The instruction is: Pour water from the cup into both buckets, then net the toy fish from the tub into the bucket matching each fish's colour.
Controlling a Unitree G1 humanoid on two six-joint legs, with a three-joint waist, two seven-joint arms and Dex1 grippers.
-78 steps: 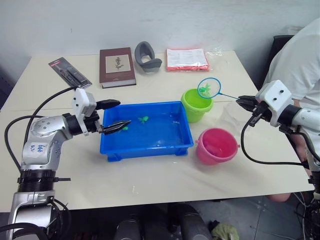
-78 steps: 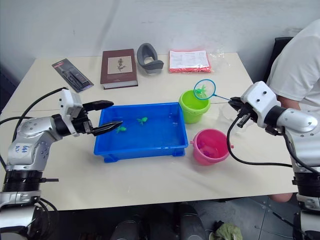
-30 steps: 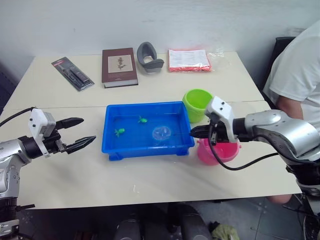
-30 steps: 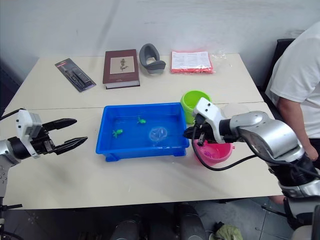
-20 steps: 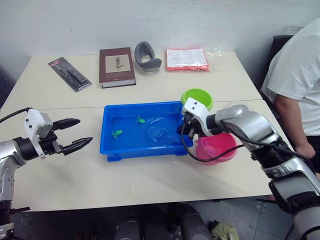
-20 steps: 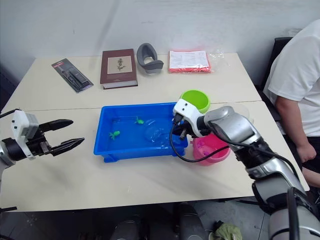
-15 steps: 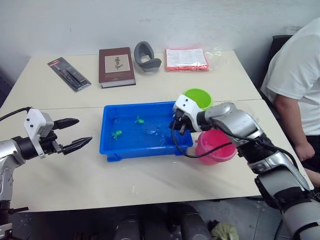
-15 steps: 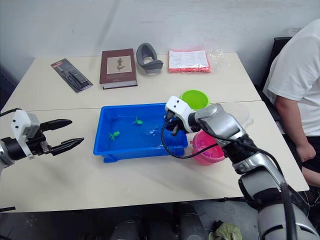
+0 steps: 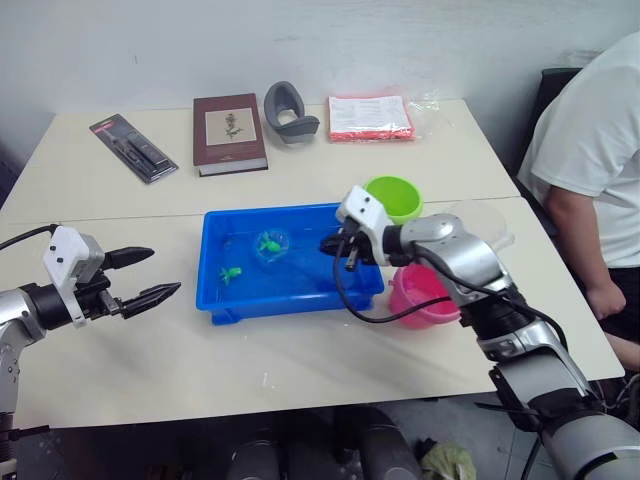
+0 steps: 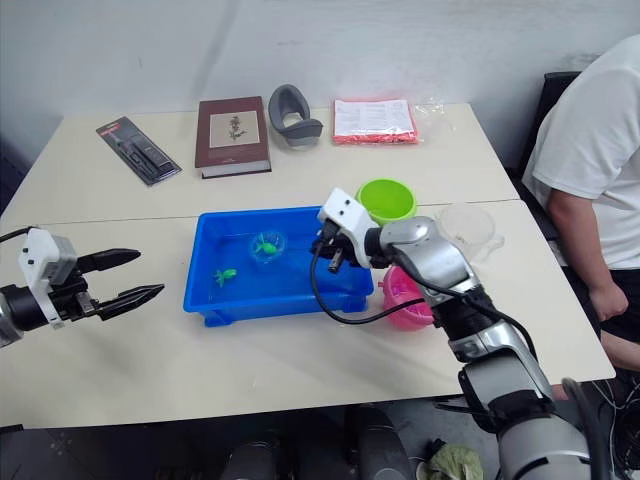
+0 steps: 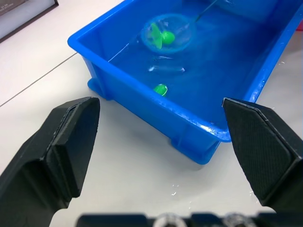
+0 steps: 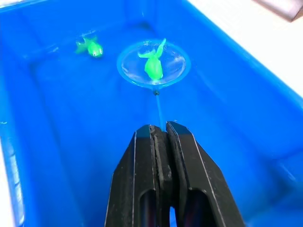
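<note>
Netting step, shown with the net (image 12: 153,65) held out in front of the right gripper (image 12: 161,135), whose jaws are pressed together on the thin handle. The hoop lies within the tub (image 9: 215,300), and one green fish (image 12: 152,66) sits inside its rim; whether the hoop is under or just above the water cannot be told.

To do the step well, the hoop should probably be raised level, so the fish stays on the mesh, and lifted slowly enough for water to drain before it clears the tub wall. The fish being green, its likely destination is the green bucket (image 9: 394,197), which stands just beyond the tub behind the right gripper's wrist.

The left gripper (image 9: 140,277) hangs over the counter (image 9: 300,365) well apart from the net, jaws spread wide and empty, pointed at the tub's near end.

Counts: two green fish visible, one in the net and a second fish (image 12: 90,47) loose in the water beyond the hoop; no pink fish can be made out in the tub. Two buckets, the green one and the pink bucket (image 9: 422,297), the latter just beside the right forearm. One clear cup (image 10: 467,226), farther out past the buckets.
</note>
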